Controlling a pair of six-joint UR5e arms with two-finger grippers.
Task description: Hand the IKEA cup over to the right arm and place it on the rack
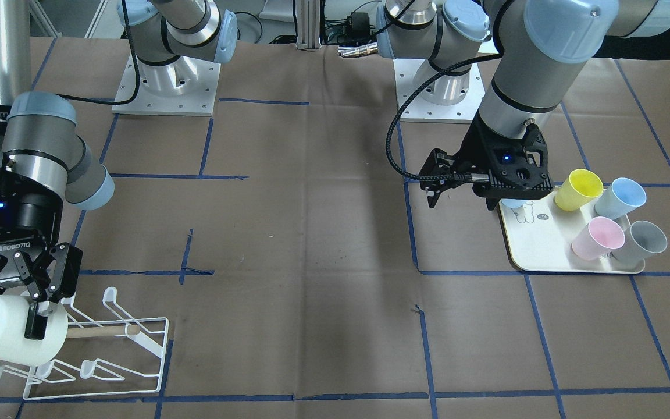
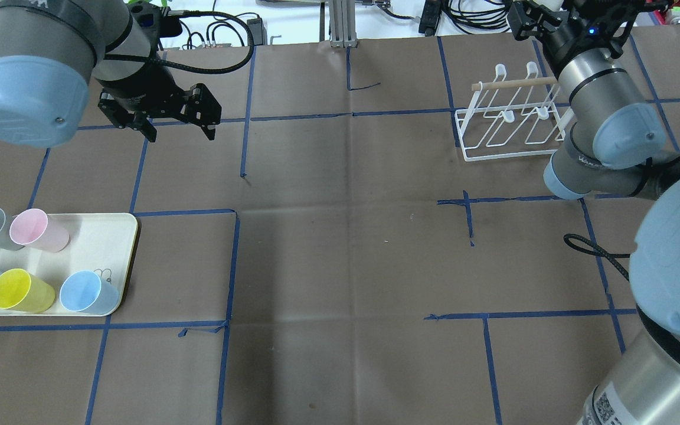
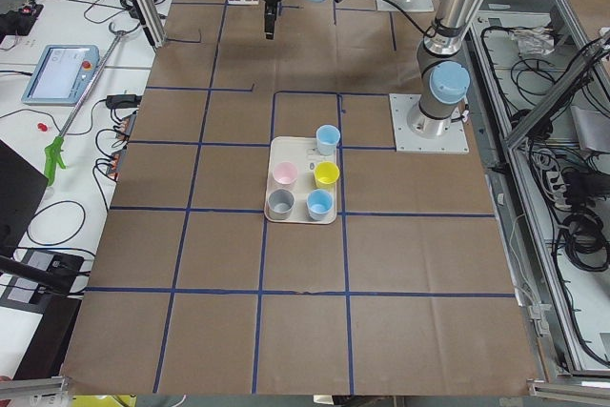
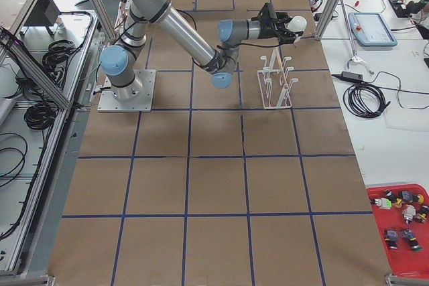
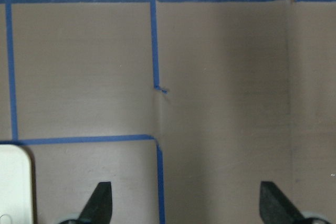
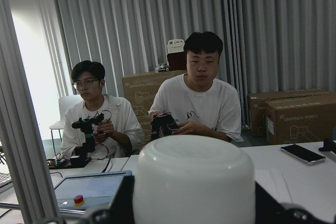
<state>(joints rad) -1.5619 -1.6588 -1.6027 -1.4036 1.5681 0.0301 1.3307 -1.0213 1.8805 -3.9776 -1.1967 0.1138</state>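
Note:
A white IKEA cup (image 1: 3, 331) lies on its side in my right gripper (image 1: 21, 327), which is shut on it just above the near-left end of the white wire rack (image 1: 137, 343). The right wrist view shows the cup's rounded base (image 6: 194, 182) filling the lower middle between the fingers. From the right side, the cup (image 4: 297, 25) hangs over the far end of the rack (image 4: 276, 85). My left gripper (image 2: 180, 133) is open and empty above bare table, its fingertips (image 5: 100, 203) spread wide.
A cream tray (image 2: 101, 236) at the table's left holds several coloured cups: grey, pink, yellow and two blue. A wooden dowel (image 2: 517, 84) runs across the rack. Two people (image 6: 199, 103) sit at a table beyond the rack.

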